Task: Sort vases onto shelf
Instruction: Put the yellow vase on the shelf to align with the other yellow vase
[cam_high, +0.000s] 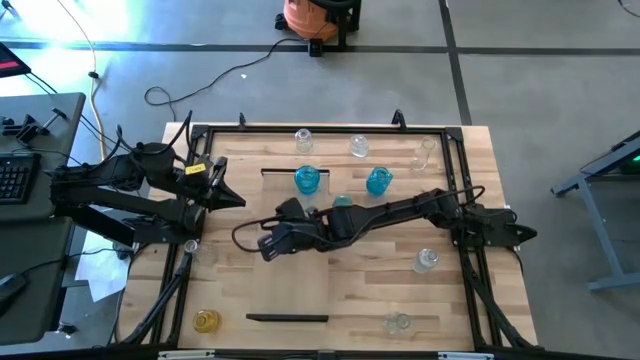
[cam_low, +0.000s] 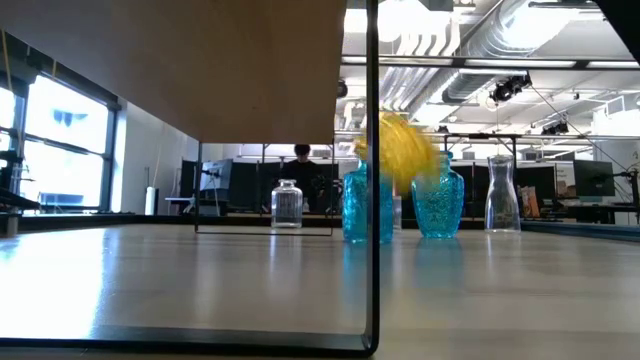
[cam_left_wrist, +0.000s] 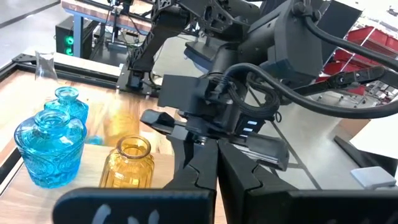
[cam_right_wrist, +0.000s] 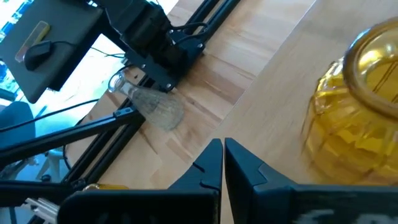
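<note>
Close to us on the table we see a yellow vase (cam_high: 206, 320) at one corner and a clear vase (cam_high: 398, 322) further along. The right gripper (cam_high: 268, 243) reaches over the shelf (cam_high: 296, 285). Its fingers are pressed shut and hold nothing. A yellow vase (cam_right_wrist: 354, 118) stands just beside it. The left gripper (cam_high: 232, 198) waits by the table edge, shut and empty too. Further back stand three blue vases (cam_high: 308, 180) and more clear ones (cam_high: 304, 141).
</note>
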